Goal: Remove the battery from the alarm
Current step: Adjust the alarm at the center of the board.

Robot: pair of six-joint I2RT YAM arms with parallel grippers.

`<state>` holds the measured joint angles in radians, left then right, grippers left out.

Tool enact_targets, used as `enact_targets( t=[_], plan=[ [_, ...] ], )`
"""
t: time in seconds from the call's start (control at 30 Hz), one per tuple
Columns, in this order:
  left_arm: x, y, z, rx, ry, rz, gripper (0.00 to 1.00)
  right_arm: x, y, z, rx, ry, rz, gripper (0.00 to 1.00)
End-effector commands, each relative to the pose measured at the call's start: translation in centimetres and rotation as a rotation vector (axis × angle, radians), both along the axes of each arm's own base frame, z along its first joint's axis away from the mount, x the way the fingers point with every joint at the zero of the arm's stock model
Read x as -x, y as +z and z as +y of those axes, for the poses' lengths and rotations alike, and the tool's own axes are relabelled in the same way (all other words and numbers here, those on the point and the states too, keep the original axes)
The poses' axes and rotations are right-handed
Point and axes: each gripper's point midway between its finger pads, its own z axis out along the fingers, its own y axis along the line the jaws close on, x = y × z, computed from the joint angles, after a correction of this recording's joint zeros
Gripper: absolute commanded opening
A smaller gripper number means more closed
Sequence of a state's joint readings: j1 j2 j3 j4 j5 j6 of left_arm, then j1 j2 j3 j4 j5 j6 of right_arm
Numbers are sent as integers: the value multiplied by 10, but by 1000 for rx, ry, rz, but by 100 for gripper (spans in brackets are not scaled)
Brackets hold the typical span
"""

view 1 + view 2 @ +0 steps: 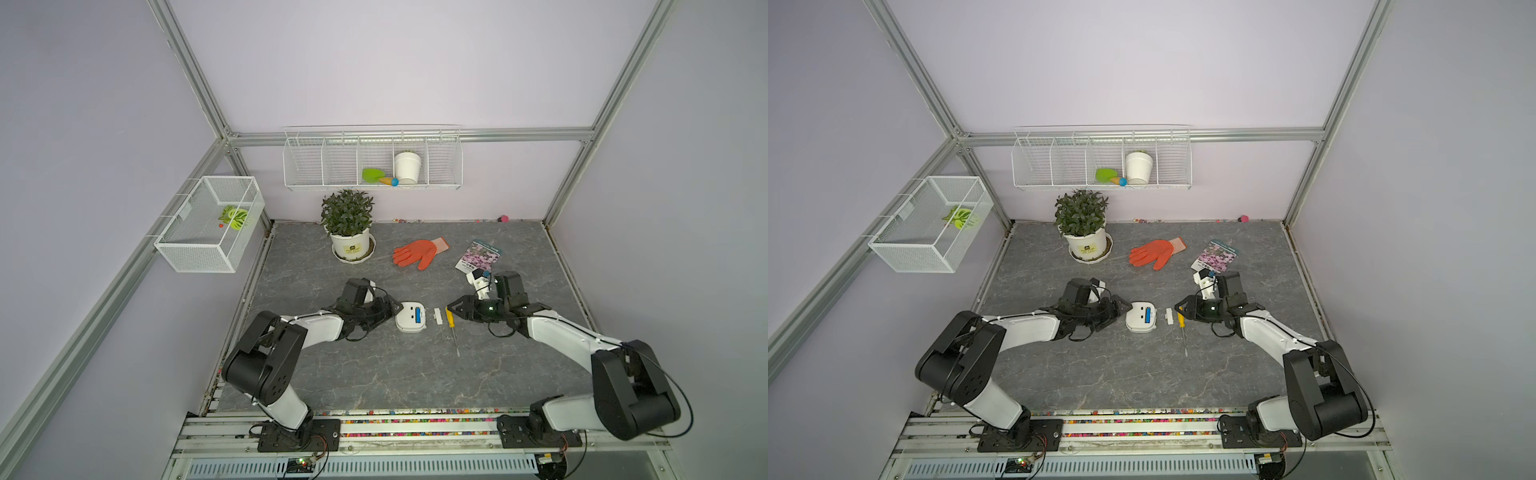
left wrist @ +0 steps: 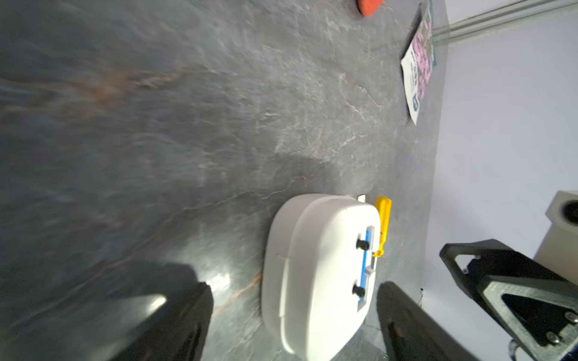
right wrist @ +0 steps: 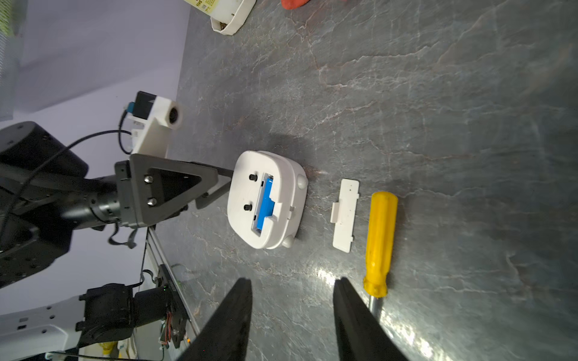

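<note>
The white alarm (image 1: 405,326) lies face down in mid-table, its back recess open upward with the blue battery (image 1: 417,316) inside; the right wrist view shows the battery (image 3: 265,203) seated in the alarm (image 3: 286,187). My left gripper (image 1: 398,309) is open at the alarm's left edge. In the left wrist view its two fingers stand wide apart on either side of the alarm (image 2: 319,265), clear of it, with the battery (image 2: 363,265) showing as a thin blue strip. My right gripper (image 3: 293,279) is open and empty, right of the alarm, near the screwdriver.
A small white cover piece (image 1: 438,316) and a yellow-handled screwdriver (image 1: 450,321) lie just right of the alarm. Further back are a potted plant (image 1: 351,245), an orange glove (image 1: 415,253) and a seed packet (image 1: 478,255). Wire baskets hang on the walls.
</note>
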<state>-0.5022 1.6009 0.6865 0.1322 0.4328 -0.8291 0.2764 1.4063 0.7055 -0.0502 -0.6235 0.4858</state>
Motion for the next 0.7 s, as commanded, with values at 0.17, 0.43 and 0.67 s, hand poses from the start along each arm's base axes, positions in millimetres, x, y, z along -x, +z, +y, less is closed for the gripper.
enact_targets(
  t=[0.17, 0.43, 0.67],
  plan=[
    [38, 25, 13, 23, -74, -40, 66, -16, -7, 33, 121, 196, -65, 50],
    [70, 18, -31, 129, -151, 7, 32, -45, -15, 98, 77, 349, -65, 55],
    [59, -9, -36, 94, -115, 46, 16, -58, -36, 122, 80, 397, -25, 57]
  ],
)
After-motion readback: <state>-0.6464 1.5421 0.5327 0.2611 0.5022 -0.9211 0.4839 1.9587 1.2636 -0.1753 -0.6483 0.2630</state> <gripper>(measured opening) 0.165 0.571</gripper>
